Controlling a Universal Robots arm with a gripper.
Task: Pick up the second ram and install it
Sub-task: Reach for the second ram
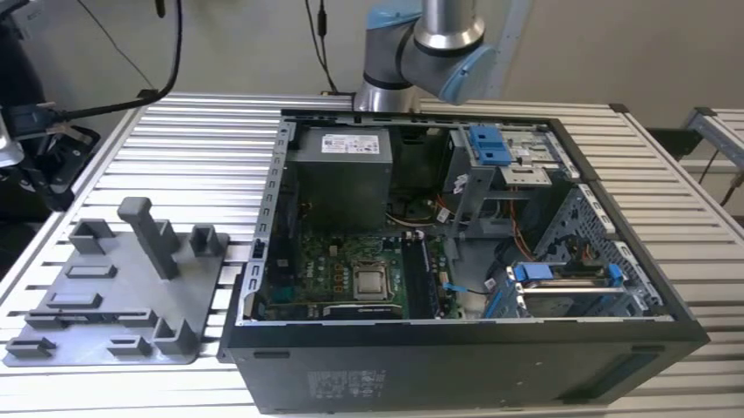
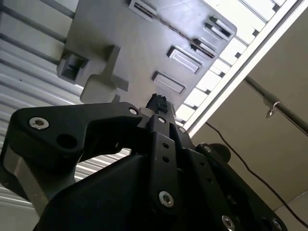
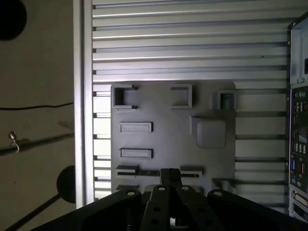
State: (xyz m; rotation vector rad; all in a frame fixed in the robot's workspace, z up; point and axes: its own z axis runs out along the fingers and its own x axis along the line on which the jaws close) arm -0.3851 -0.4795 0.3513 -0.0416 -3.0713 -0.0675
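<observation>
Your slatted metal counter (image 1: 198, 139) carries an open computer case (image 1: 465, 366). The case lies on its side across the middle and toward the edge at the exterior view's right, with its green board (image 1: 337, 266) facing up. The arm (image 1: 424, 48) rises behind the case at the counter's far edge. Just beside the case, along the counter's edge at the exterior view's left, lies a grey plastic tray (image 1: 117, 292) of raised blocks with one tall post (image 1: 145, 231). Your gripper (image 3: 171, 175) hangs above this tray and apart from it. Its fingers are drawn together with the tips meeting, and it has hold of nothing. The second ram (image 3: 153, 172) is in the tray, a thin dark strip standing on its long edge between two small blocks. It sits at the tray's end nearest the counter's near edge in the exterior view. In the first wrist view the gripper's tips line up over the strip's middle. In the second wrist view the gripper (image 2: 158, 101) sits near the post (image 2: 98, 86), with the strip well beyond it.
</observation>
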